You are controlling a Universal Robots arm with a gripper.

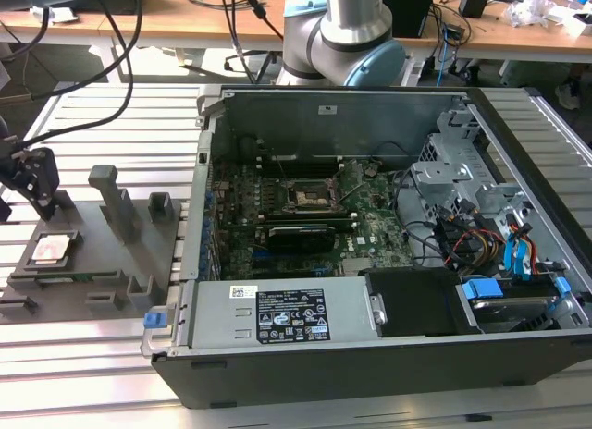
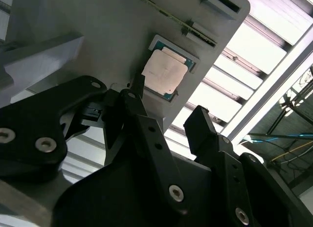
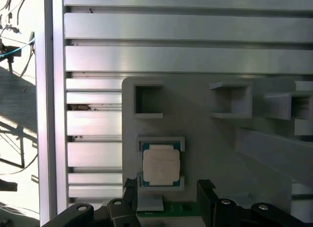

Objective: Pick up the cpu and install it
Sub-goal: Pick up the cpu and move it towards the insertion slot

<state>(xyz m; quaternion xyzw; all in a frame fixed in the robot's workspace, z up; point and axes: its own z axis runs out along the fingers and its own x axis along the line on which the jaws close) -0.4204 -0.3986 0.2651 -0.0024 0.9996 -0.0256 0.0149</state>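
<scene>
Cpu [image 1: 53,251] lies flat, metal plate up, in a square recess of the grey tray [image 1: 92,263] at the exterior view's left, well apart from the open computer case [image 1: 370,364]. In both wrist views the cpu [image 2: 165,73] [image 3: 161,166] sits seated in its recess with a thin green border showing around the plate. Faint print marks the plate; it cannot be made out.

Labels: a black label [image 1: 291,315] with white print is fixed to the power supply cover along the case's near side in the exterior view, with a smaller white sticker [image 1: 244,291] just beside it. A small sticker [image 1: 329,109] sits on the case's far wall.

Arm pose: a grey and pale-blue arm joint [image 1: 356,31] stands behind the case at the upper middle of the exterior view. The gripper [image 1: 43,205] hangs over the tray at the far left, pointing down, just behind the cpu. In both wrist views the gripper [image 2: 168,100] [image 3: 167,184] has its two black fingers [image 3: 205,188] spread apart with nothing between them, the tips close to one edge of the cpu. They do not touch the tray.

The motherboard socket [image 1: 310,196] in the case holds no chip. The tray and case rest on a slatted aluminium table [image 1: 83,373].
</scene>
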